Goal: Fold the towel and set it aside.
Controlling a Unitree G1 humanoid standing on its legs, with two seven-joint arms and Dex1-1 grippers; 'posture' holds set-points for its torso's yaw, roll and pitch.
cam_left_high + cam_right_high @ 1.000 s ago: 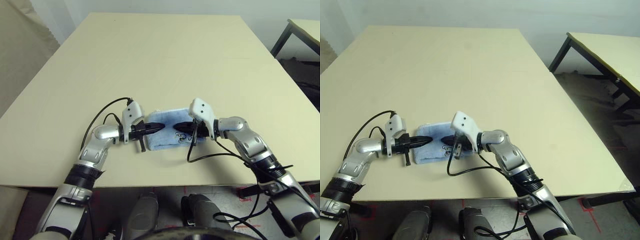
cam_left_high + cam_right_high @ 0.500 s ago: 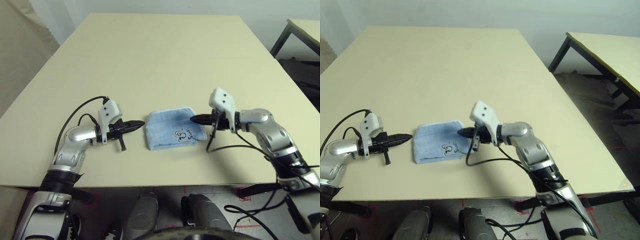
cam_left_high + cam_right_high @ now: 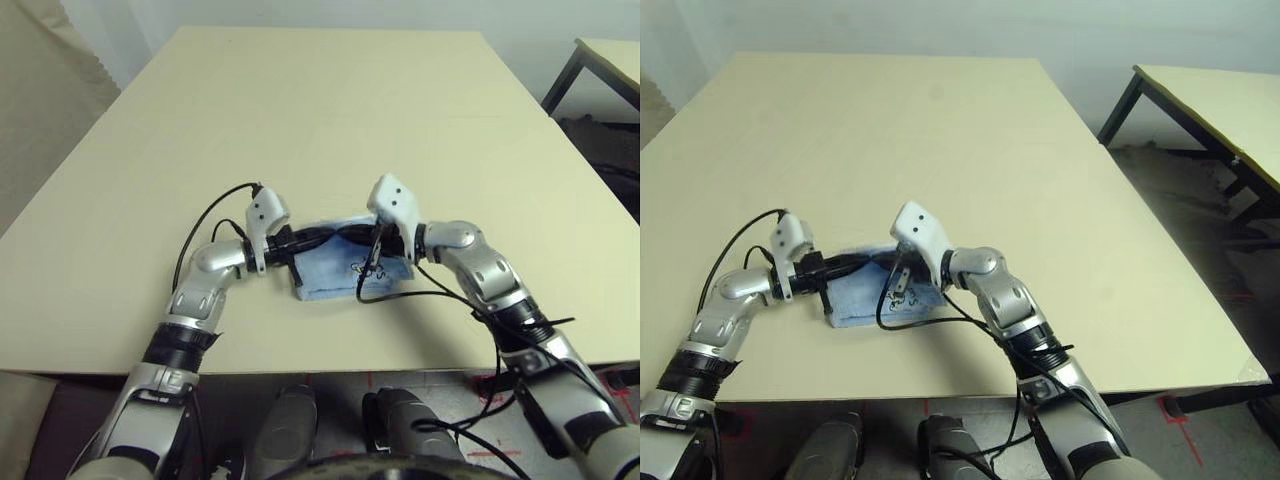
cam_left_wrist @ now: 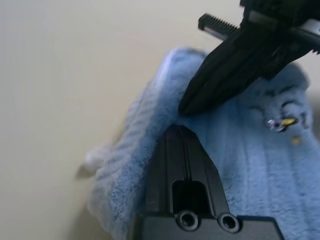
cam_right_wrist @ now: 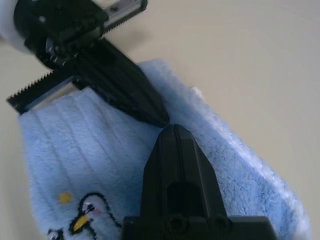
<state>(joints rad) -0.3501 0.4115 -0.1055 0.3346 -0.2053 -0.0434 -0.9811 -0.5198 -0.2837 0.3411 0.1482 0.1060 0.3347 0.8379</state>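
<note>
The folded towel (image 3: 345,266) lies on the bench (image 3: 330,110) near its front edge. Over the towel's far edge, the left claw (image 3: 338,233) and right claw (image 3: 349,232) meet tip to tip, each pressed together, gripping nothing.

This looks to me like a lab or test room, not a home. I stand at a plain cream table (image 3: 330,110) with a bare top and nothing homely on it. To my right a second table (image 3: 1210,110) of the same make stands on black metal legs, just apart from mine. The wall (image 3: 890,25) behind is blank and pale. On my left hangs a beige curtain (image 3: 40,90). The floor (image 3: 1200,200) is grey and hard, with red tape marks (image 3: 1175,410) stuck on it by the table's near corner. Black cables (image 3: 400,290) run loose along my own arms.
</note>
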